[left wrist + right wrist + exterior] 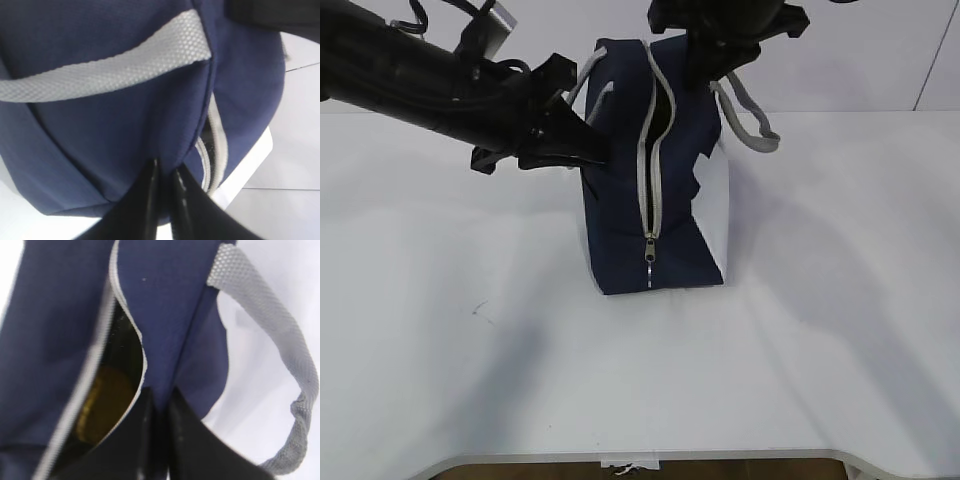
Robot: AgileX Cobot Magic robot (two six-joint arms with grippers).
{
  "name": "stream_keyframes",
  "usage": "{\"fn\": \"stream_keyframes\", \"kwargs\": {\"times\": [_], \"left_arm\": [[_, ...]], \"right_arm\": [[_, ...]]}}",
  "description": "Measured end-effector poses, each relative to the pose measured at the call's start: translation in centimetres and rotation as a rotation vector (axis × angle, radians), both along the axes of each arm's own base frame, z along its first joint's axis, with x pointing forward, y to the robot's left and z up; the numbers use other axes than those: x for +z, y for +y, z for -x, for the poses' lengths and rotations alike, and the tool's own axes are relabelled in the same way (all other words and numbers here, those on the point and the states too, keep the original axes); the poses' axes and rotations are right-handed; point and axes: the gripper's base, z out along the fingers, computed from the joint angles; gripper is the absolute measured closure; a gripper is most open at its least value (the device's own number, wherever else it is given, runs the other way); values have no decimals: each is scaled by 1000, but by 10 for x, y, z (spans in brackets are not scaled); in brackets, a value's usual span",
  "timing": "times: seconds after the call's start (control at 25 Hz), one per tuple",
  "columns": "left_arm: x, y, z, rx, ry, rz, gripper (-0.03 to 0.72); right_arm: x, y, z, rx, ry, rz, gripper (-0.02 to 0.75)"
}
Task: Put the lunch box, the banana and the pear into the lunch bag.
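The navy lunch bag stands upright in the middle of the table, its grey zipper open down most of the front. My left gripper is shut on the bag's fabric on the left side of the opening. My right gripper is shut on the fabric at the right edge of the opening. Through the gap, the right wrist view shows a yellow-brown thing inside the bag; I cannot tell whether it is the pear or the banana. The lunch box is hidden.
The zipper pull hangs low on the bag's front. One grey handle loops out to the right; the other crosses the bag's left side. The white table spreads around the bag.
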Motion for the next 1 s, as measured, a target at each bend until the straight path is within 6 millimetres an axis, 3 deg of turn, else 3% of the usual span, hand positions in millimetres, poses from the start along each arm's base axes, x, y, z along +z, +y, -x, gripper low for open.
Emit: {"fn": "stream_keyframes", "kwargs": {"times": [0.04, 0.16, 0.28, 0.52, 0.8, 1.0], "left_arm": [[-1, -1, 0, -2, -1, -1, 655], [1, -2, 0, -6, -5, 3, 526], [8, -4, -1, -33, -16, 15, 380], [24, 1, 3, -178, -26, -1, 321], [42, 14, 11, -299, 18, -45, 317], [44, 27, 14, -295, 77, -207, 318]], "right_arm": [[-2, 1, -1, 2, 7, -7, 611], [-6, 3, -2, 1, 16, -17, 331], [-6, 4, -2, 4, 21, -32, 200], [1, 3, 1, 12, 8, -40, 189], [65, -8, 34, 54, -145, -57, 196], [83, -15, 54, 63, -174, -60, 197]]}}
